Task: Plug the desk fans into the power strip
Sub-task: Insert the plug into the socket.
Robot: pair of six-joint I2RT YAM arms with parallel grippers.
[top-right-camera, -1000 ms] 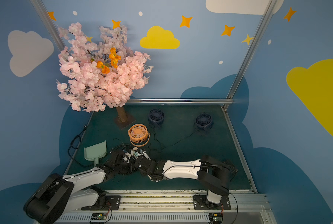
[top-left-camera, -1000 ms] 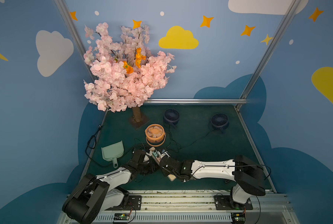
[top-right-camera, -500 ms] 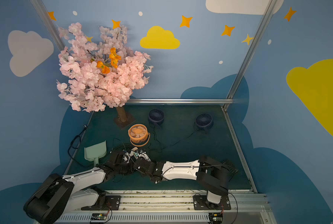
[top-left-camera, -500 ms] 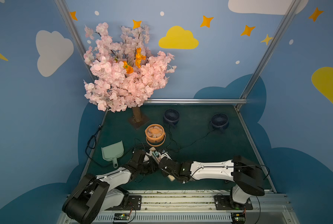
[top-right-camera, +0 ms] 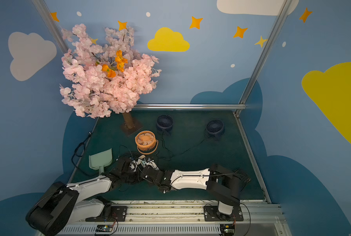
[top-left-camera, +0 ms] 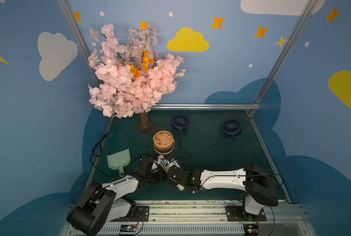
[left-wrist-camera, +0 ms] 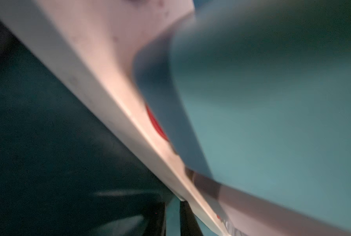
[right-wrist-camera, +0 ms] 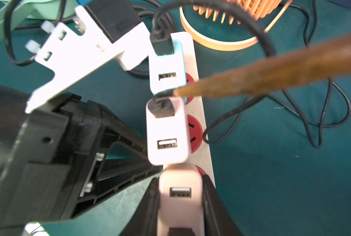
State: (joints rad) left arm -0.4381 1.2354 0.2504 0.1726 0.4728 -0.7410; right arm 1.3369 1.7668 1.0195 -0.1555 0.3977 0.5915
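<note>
Left wrist view is blur, but my left claw [right-wrist-camera: 150, 163] is nearly shut beside the power strip [right-wrist-camera: 203, 159], lying near the table's [top-left-camera: 211, 163] front edge, left of centre. My right claw [right-wrist-camera: 180, 181] is pinched on a pink adapter [right-wrist-camera: 179, 212] over the strip; two more adapters [right-wrist-camera: 166, 130] stand along it.

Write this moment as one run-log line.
phase: plugging in | left end effector: nearly shut beside strip | right end effector: grips adapter at strip | seated: two more adapters
</note>
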